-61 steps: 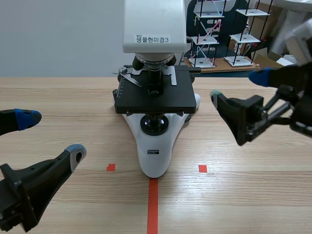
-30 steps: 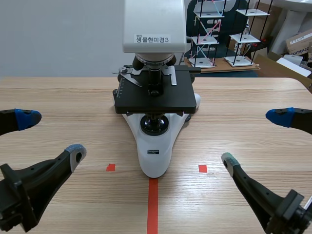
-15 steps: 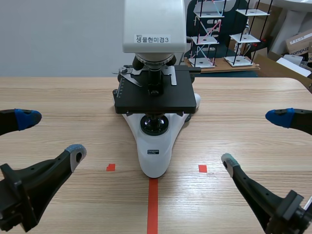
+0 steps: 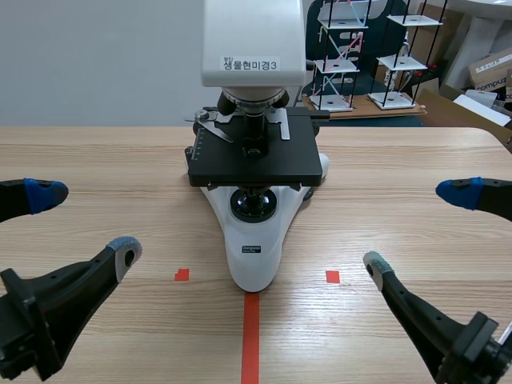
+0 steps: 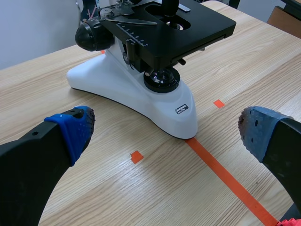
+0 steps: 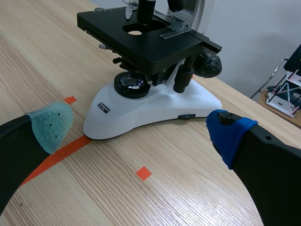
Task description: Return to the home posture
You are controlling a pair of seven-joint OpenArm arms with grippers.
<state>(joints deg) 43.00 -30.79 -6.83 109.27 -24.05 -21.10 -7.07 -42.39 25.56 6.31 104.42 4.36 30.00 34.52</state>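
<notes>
Both grippers are hanging released and grasping nothing: the left gripper (image 4: 84,222) is sitting low at the near left of the wooden table (image 4: 120,160), and the right gripper (image 4: 417,227) is mirroring it at the near right, each with its blue and grey-green pads spread well apart. Between them the white and black microscope (image 4: 254,200) is standing upright mid-table, touching neither arm. Its base is resting on the far end of the orange-red tape line (image 4: 251,336), with two small tape squares (image 4: 182,274) (image 4: 332,277) lying either side of it
</notes>
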